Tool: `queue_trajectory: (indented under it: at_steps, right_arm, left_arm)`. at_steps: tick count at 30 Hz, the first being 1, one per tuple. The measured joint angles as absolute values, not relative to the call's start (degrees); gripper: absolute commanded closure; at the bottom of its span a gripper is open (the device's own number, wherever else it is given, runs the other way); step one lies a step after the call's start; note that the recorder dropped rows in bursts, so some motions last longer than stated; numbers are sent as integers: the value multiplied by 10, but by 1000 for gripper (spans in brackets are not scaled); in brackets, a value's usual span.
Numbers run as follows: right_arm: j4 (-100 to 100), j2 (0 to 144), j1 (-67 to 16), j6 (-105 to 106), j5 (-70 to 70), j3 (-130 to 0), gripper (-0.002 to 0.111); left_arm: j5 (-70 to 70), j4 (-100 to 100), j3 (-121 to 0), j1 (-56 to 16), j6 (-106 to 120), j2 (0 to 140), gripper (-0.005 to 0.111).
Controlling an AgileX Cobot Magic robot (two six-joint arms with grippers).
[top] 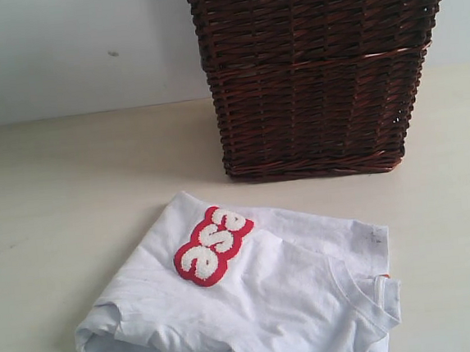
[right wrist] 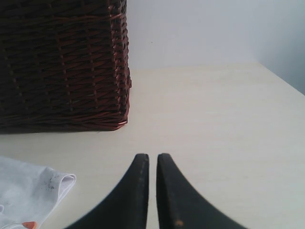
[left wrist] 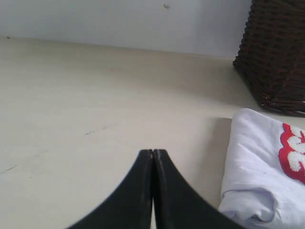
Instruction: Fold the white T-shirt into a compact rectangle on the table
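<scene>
The white T-shirt lies folded in a thick bundle on the table, red patch with fuzzy white letters on top and collar at the front right. Neither gripper shows in the exterior view. In the left wrist view my left gripper is shut and empty above bare table, with the T-shirt a short way to its side. My right gripper is shut with only a thin slit and nothing in it; a T-shirt corner and the orange tag lie off to its left.
A dark brown wicker basket stands on the table right behind the T-shirt, close to its far edge. It also shows in the left wrist view as the basket and in the right wrist view as the basket. A pale wall runs behind.
</scene>
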State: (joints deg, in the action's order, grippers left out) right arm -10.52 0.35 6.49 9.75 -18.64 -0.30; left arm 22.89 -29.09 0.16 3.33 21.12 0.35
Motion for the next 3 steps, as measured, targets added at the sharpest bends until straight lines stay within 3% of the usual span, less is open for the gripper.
queue_trajectory:
  at_steps: [3]
  right_arm:
    - [-105, 3, 65, 98, -186, -3, 101]
  left_arm:
    - [229, -291, 2, 33, 211, 4, 107]
